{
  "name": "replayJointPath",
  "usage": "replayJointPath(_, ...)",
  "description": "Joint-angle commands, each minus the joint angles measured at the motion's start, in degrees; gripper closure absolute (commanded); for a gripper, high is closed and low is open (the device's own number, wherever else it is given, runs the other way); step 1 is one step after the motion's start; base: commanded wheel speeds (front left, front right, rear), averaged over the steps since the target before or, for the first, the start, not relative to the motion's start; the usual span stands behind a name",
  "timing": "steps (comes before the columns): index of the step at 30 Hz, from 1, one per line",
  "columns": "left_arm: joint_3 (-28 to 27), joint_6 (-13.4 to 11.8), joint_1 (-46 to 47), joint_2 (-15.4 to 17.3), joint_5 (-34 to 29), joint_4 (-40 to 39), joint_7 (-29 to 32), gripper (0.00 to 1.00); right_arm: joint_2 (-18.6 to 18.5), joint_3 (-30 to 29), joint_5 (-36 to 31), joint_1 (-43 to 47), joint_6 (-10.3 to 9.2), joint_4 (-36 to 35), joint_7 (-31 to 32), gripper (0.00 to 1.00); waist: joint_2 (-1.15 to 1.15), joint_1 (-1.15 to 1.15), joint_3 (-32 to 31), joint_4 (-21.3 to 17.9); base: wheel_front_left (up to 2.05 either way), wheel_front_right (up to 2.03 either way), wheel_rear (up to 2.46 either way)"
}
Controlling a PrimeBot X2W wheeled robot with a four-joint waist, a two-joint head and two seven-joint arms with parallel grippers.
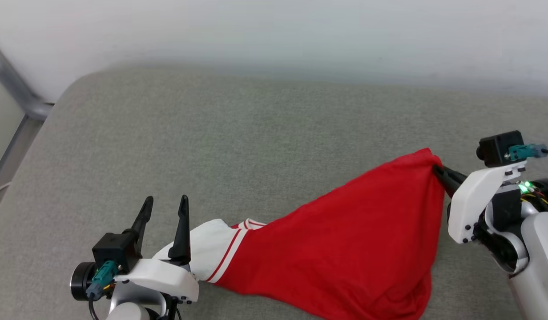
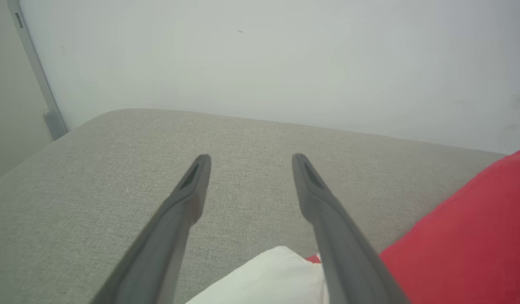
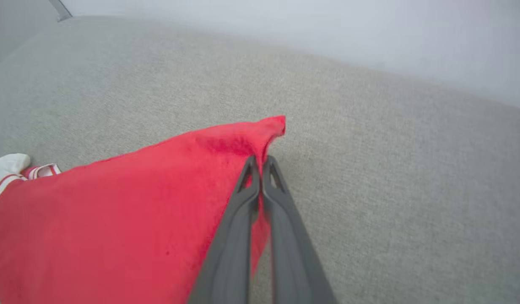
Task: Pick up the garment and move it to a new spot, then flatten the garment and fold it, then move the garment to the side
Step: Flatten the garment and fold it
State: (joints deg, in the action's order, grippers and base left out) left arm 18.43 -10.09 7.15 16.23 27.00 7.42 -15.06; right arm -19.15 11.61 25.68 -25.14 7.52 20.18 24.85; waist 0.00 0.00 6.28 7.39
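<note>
At the near edge of the grey fabric cushion, the left gripper hangs with its two dark fingers spread wide and nothing between them; in its own wrist view the left gripper points across bare upholstery. Just beside its right finger lies the white sleeve of the red T-shirt, edged with red-and-white stripe trim. From there the T-shirt stretches as a taut, rising sheet toward the robot's right, its lower folds sagging at the bottom of the head view. Its peak is a bunched corner held by the right gripper, whose fingers are pressed together on the cloth (the right wrist view shows the right gripper closed, with the red fabric draped over its left finger). Beyond, the cushion runs to a pale wall, with a grey metal rail at the far left.
</note>
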Motion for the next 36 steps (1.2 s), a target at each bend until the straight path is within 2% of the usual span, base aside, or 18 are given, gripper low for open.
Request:
replayJointPath(1,-0.1,0.0,-0.7,0.5,-0.1,0.0,-0.1,0.0,-0.5,0.2,-0.6,2.4,-0.06,-3.6,-0.4,1.0,0.0,0.0,-2.0,-1.9,0.0,0.0,0.0)
replayJointPath(5,-0.1,-0.6,-2.2,0.8,0.3,0.0,0.4,0.0,-0.6,0.3,-3.4,9.7,-0.06,-14.9,1.4,1.0,0.0,0.0,-4.3,-3.9,0.0,0.0,0.0)
replayJointPath(11,-0.3,-1.4,-4.4,1.4,0.8,-0.8,1.3,0.0,2.9,0.5,-4.8,26.9,-0.06,-27.6,8.0,1.0,0.0,0.0,-6.6,-6.3,0.0,0.0,0.0)
replayJointPath(15,0.0,-1.7,-5.0,1.8,0.8,-1.5,2.0,0.0,6.5,0.6,-3.4,36.7,-0.05,-29.5,10.9,1.0,0.0,0.0,-6.9,-6.9,0.0,0.0,0.0)
replayJointPath(20,0.3,-1.8,-5.6,2.2,1.1,-1.5,2.8,0.0,11.1,0.2,-2.8,42.6,-0.05,-25.7,10.3,1.0,0.0,0.0,-7.1,-7.0,0.0,0.0,0.0)
replayJointPath(21,0.3,-1.7,-5.6,2.2,1.3,-1.4,2.9,0.0,12.1,0.2,-2.1,42.9,-0.05,-24.6,9.6,0.95,0.0,0.0,-7.1,-7.0,0.0,0.0,0.0)
replayJointPath(22,0.4,-1.7,-5.6,2.2,1.4,-1.3,3.1,0.0,12.3,0.6,-2.4,42.9,-0.05,-23.6,8.9,0.63,0.0,0.0,-7.1,-7.0,0.0,0.0,0.0)
replayJointPath(23,0.4,-1.8,-5.8,2.2,1.5,-1.2,3.1,0.0,12.8,0.5,-2.3,42.7,-0.05,-23.1,7.2,0.0,0.0,0.0,-7.2,-6.9,0.0,0.0,0.0)
replayJointPath(32,0.3,-2.0,-6.3,2.5,1.9,-0.9,3.3,0.0,15.0,-2.0,-3.9,39.8,-0.05,-23.9,-9.4,0.0,0.0,0.0,-7.6,-6.6,0.0,0.0,0.0)
replayJointPath(36,0.1,-2.2,-6.5,2.6,2.1,-0.8,3.2,0.0,15.4,-3.5,-3.9,39.0,-0.05,-24.3,-11.7,0.0,0.0,0.0,-7.8,-6.8,0.0,0.0,0.0)
